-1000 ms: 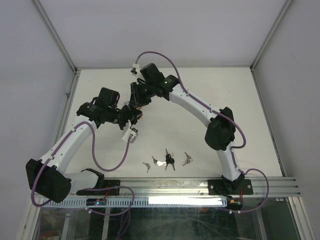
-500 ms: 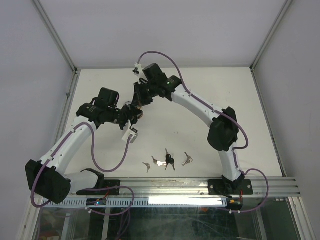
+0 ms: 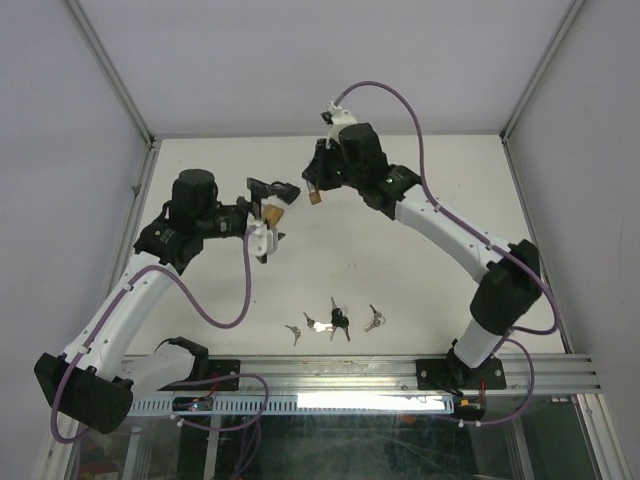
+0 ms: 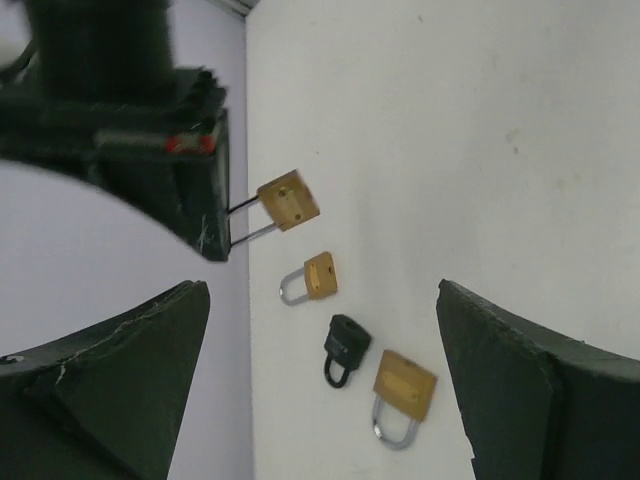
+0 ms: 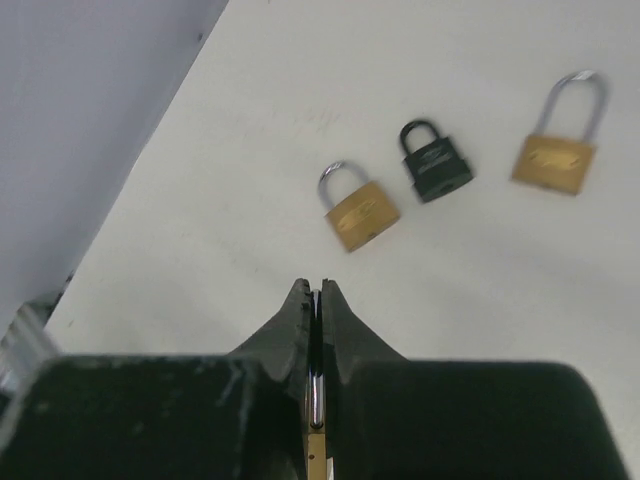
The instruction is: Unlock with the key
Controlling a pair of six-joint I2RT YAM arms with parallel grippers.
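My right gripper (image 5: 311, 291) is shut on the shackle of a brass padlock (image 4: 288, 200). The padlock hangs above the table, and its body shows just below the jaws (image 5: 316, 466). From above, that gripper (image 3: 314, 186) and the held padlock (image 3: 315, 197) are at the back middle. My left gripper (image 4: 322, 300) stands wide open with nothing between its fingers, a little left of the held padlock (image 3: 274, 208). Several keys (image 3: 335, 322) lie near the front edge, far from both grippers. I see no key in the held padlock.
Three padlocks lie on the white table (image 5: 250, 220) below the grippers: a small brass one (image 5: 360, 212), a black one (image 5: 436, 170) and a larger brass one (image 5: 555, 160). The left wall (image 4: 120, 300) is close to the left gripper.
The left gripper has opened and risen. The right gripper has closed on the shackle and carried the brass padlock up and to the right.
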